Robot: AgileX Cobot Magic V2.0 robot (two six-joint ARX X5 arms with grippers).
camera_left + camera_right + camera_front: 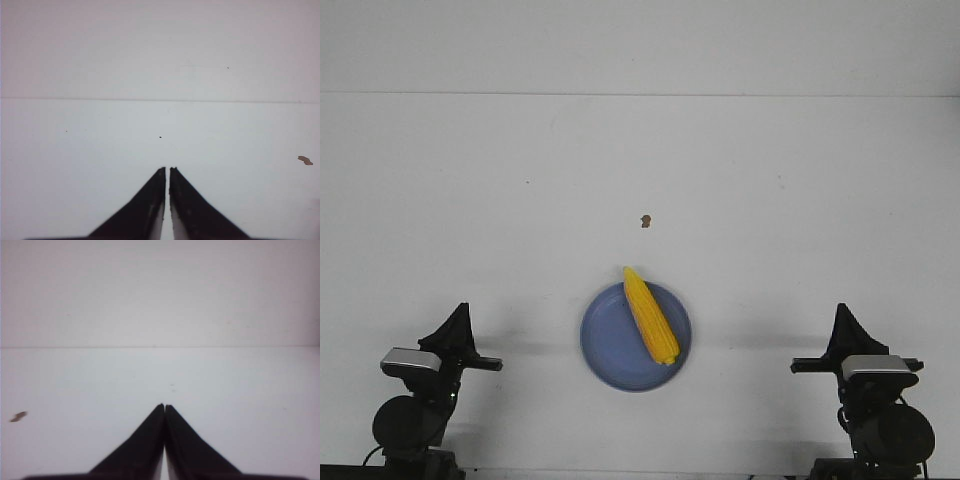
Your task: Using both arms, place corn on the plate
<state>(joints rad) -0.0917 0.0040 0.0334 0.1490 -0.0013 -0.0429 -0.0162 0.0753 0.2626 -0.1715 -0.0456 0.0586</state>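
Observation:
The yellow corn (650, 315) lies diagonally on the periwinkle-blue plate (605, 350) at the table's front centre, its pointed tip reaching just past the far rim. My left gripper (461, 309) stands at the front left, well apart from the plate; in the left wrist view (167, 169) its jaws are nearly together with a thin gap and hold nothing. My right gripper (843, 308) stands at the front right, also well apart; in the right wrist view (164, 405) its jaws are pressed together and empty. Neither wrist view shows the corn or plate.
A tiny brown speck (645, 221) lies on the white table beyond the plate; it also shows in the left wrist view (305, 160) and the right wrist view (19, 416). The table's far edge meets a white wall.

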